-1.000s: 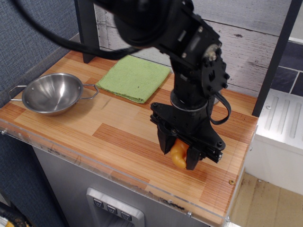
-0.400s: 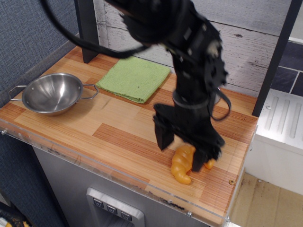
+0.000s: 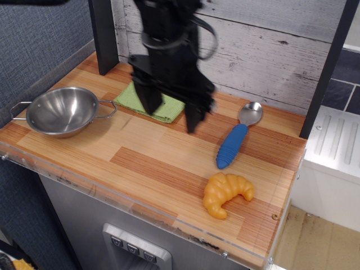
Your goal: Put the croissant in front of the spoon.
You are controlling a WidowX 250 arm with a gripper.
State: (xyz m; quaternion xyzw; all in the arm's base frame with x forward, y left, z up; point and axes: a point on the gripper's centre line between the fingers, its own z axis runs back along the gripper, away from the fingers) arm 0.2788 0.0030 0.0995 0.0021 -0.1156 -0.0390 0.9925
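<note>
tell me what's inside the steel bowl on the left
The round two-handled steel bowl looks empty: only bare, shiny metal shows across its floor and far wall. The inside of its near wall is hidden by the rim from this angle.

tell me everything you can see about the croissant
The croissant is a small orange-yellow toy with a glossy, plastic-looking surface and ridged segments, curved into a crescent whose tips point toward the counter's front edge. It lies flat on the wooden counter near the front right corner, just in front of the spoon and apart from its blue handle. Nothing grips it: the gripper hangs open, away to the left over the green cloth.
</note>
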